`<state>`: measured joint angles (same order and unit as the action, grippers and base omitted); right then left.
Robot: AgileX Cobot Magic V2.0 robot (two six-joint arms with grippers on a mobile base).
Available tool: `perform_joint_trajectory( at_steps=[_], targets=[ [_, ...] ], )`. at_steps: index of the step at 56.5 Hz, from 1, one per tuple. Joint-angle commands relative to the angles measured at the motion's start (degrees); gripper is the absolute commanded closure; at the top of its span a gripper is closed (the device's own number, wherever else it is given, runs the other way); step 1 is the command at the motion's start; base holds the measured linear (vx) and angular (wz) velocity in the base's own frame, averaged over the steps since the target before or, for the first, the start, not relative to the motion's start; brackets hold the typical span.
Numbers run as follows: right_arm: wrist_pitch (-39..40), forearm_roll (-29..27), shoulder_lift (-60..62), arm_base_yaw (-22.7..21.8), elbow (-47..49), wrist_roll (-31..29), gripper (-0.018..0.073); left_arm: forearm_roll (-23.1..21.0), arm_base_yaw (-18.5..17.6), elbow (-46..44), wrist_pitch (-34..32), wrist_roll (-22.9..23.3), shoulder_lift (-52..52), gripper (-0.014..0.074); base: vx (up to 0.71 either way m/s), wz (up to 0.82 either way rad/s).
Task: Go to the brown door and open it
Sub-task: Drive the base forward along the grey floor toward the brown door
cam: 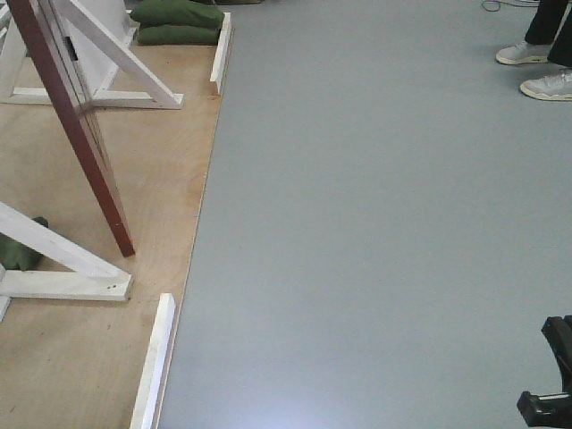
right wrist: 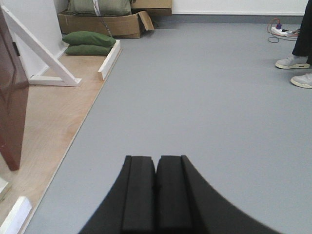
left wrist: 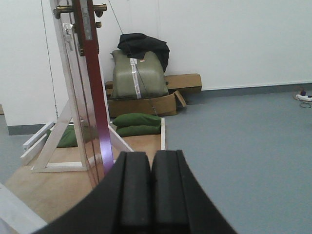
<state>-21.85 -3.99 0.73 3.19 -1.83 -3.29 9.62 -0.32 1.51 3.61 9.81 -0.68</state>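
Note:
The brown door [left wrist: 95, 97] stands on a plywood platform and I see it edge-on, swung out from its white frame. Its brass lever handle [left wrist: 100, 7] and silver latch plate [left wrist: 87, 22] show at the top of the left wrist view. The door also shows in the front view [cam: 80, 134] and at the left edge of the right wrist view [right wrist: 9, 112]. My left gripper [left wrist: 150, 155] is shut and empty, short of the door and to its right. My right gripper [right wrist: 156, 158] is shut and empty over grey floor.
White support frames [cam: 116, 49] brace the door on the plywood platform [cam: 152, 179]. Green sandbags [left wrist: 139, 124] lie behind it, with a cardboard box [left wrist: 141, 105] and an olive case [left wrist: 136, 73]. A person's shoes [cam: 536, 67] stand far right. A power strip [right wrist: 285, 31] lies near the wall.

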Motion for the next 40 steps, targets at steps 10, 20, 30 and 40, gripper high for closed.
perform_joint_trajectory(
  at_steps=[10, 20, 30, 40],
  targets=[
    [4.6, 0.2, 0.3, -0.1, -0.2, -0.5, 0.0559, -0.2, -0.1, -1.4, -5.1, 0.4, -0.2, 0.0600, 0.36, -0.09],
    [4.6, 0.2, 0.3, -0.1, -0.2, -0.5, 0.0559, -0.2, -0.1, -1.4, -5.1, 0.4, -0.2, 0.0600, 0.38, -0.08],
    [4.6, 0.2, 0.3, -0.1, -0.2, -0.5, 0.0559, -0.2, -0.1, -1.4, -5.1, 0.4, -0.2, 0.0600, 0.39, -0.07],
    [4.6, 0.2, 0.3, -0.1, -0.2, -0.5, 0.0559, -0.2, -0.1, -1.4, -5.1, 0.4, -0.2, 0.0600, 0.39, -0.05]
  ],
)
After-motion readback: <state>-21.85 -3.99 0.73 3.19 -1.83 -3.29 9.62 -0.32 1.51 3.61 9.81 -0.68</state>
